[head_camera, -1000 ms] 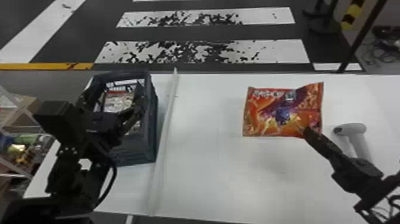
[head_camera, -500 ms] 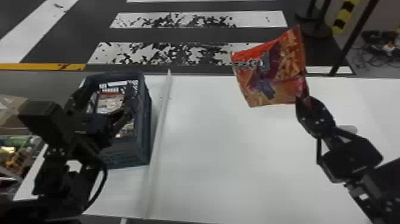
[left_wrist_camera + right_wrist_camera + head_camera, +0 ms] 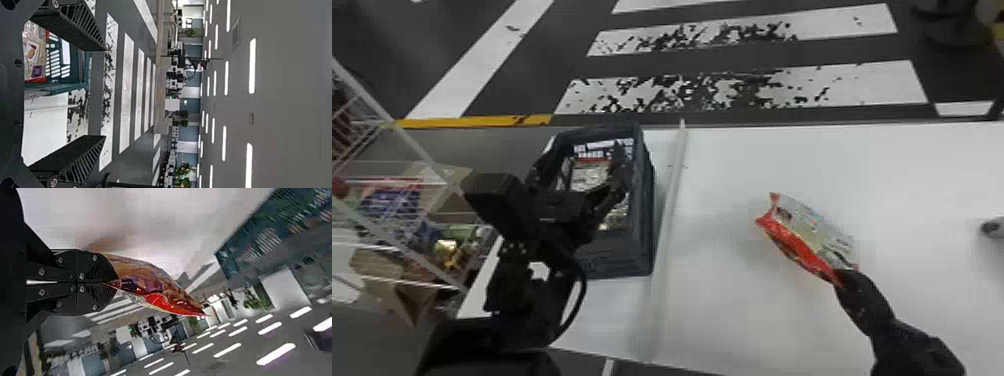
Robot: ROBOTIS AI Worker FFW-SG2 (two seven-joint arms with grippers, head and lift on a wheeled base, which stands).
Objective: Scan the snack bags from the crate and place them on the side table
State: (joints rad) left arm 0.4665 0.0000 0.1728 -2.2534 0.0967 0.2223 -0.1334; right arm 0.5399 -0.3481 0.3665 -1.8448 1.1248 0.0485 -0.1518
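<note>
Well, the right gripper is clenched on one end of a red-and-orange foil snack bag with a pale printed back, which slants over the smooth white table, to the right of the long pale raised strip that runs across it. In the head view the pale back faces up, with the red side along the lower edge; in the right wrist view the fingers pinch the bag's end between them, and red, orange and purple printing shows on the foil beyond.

The left gripper is at the dark blue-grey plastic crate with slotted walls, its two fingers spread well apart with nothing between them. The crate stands on the table left of the strip, and silvery printed snack packets with red edges lie inside it.

At the right edge of the table, cut off by the view, is a small light-coloured object with a dark end, which looks like a handheld scanner, though too little of it shows to be sure. Left of the table stands a white wire rack with assorted colourful packages in it
</note>
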